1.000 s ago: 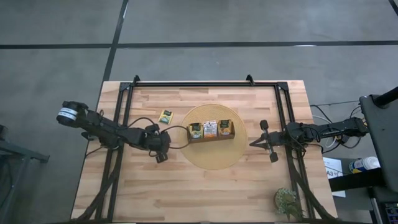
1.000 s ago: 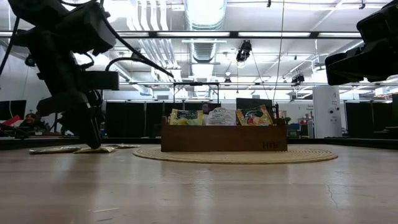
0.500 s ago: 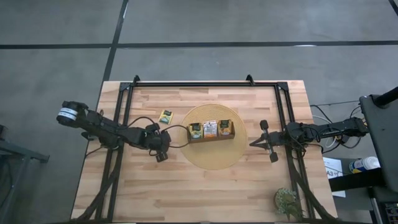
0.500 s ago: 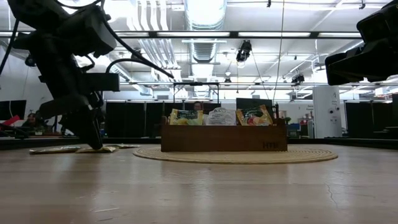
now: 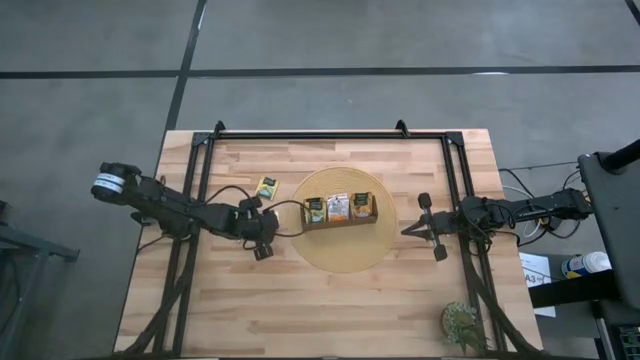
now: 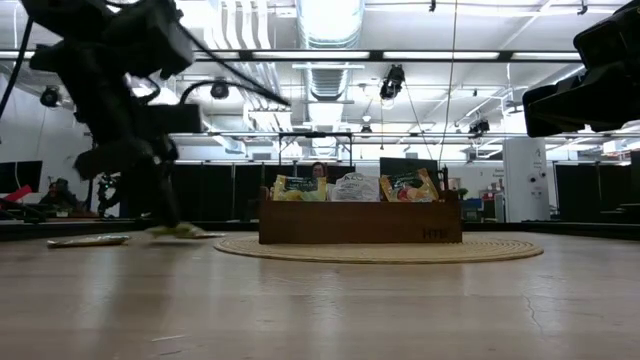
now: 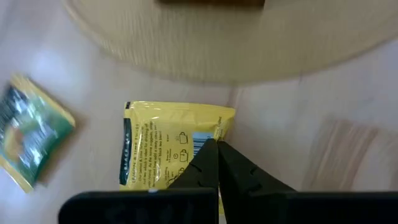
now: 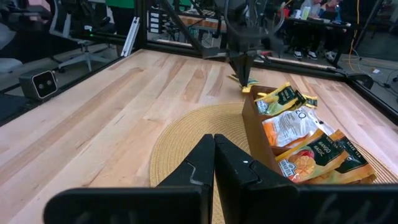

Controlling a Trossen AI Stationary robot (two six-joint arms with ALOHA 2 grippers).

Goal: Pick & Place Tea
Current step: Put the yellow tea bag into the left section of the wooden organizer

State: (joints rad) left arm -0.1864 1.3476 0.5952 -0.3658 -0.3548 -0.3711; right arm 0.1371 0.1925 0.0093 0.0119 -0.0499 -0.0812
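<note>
Since a second ago the left gripper [image 5: 257, 205] has slid along the table toward the round woven mat [image 5: 340, 255] and pinched its fingers together; it now grasps a yellow tea packet [image 7: 168, 146] by one corner. In the left wrist view the packet spreads out flat ahead of the clenched jaws, its far edge just short of the mat's rim. A second packet, green and yellow [image 7: 31, 140], lies off to one side of the jaws, apart from the held one. From above, that loose packet [image 5: 266, 186] sits just beyond the gripper, near the mat's edge.

The wooden tray [image 5: 340, 221] stands on the mat, well ahead of the left jaws, with packets standing in each of its three compartments [image 8: 292, 134].

The right gripper [image 5: 415, 228] waits at the opposite side of the mat, its fingers pressed together on nothing, the tray just ahead of them.
</note>
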